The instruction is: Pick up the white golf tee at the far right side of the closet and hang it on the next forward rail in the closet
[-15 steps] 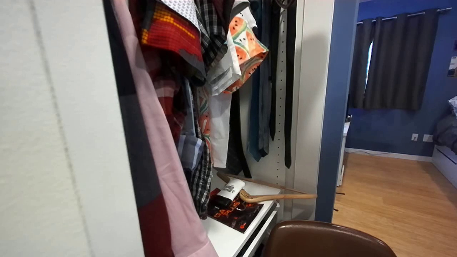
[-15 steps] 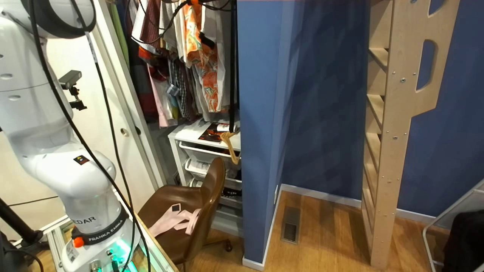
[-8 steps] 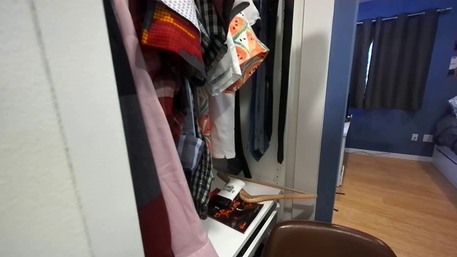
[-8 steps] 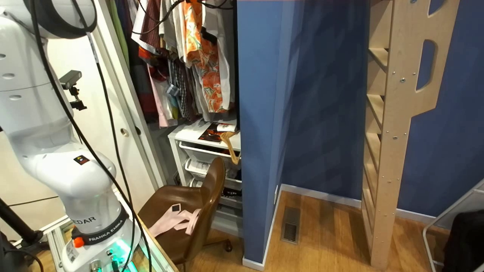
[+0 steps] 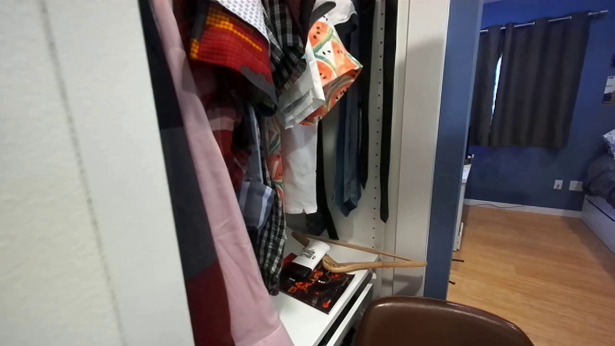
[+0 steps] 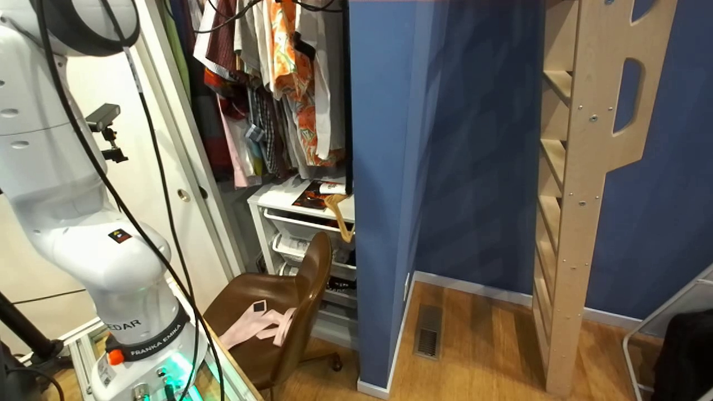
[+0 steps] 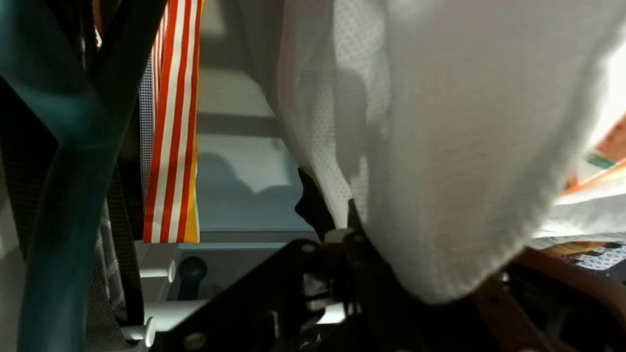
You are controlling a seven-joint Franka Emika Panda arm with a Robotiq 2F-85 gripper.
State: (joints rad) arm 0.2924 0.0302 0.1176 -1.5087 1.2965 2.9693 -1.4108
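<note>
The white golf tee [image 7: 450,146] fills the right of the wrist view as pale, blurred cloth. A narrow strip of it runs down between my gripper's [image 7: 328,205] dark fingers, which are pinched together on it. In an exterior view the shirt [image 6: 330,94] hangs beside orange-patterned clothing. Its lower part [image 5: 301,168] shows behind the watermelon-print cloth in an exterior view. White side walls [image 5: 419,154] bound the closet. The forward rail cannot be made out, and the shirt's top is cut off by the picture edge.
Dark ties [image 5: 386,120] hang at the closet's right wall. A striped tie [image 7: 172,122] and teal tubes [image 7: 63,205] lie left of my gripper. Below are a wooden hanger [image 5: 375,265] and a magazine [image 5: 314,290]. A brown chair [image 6: 316,250] stands in front, beside a blue wall [image 6: 381,195].
The white golf tee's lower hem has risen and shifted slightly right in an exterior view. The ties have swung, and the arm's cable at the top has moved up.
</note>
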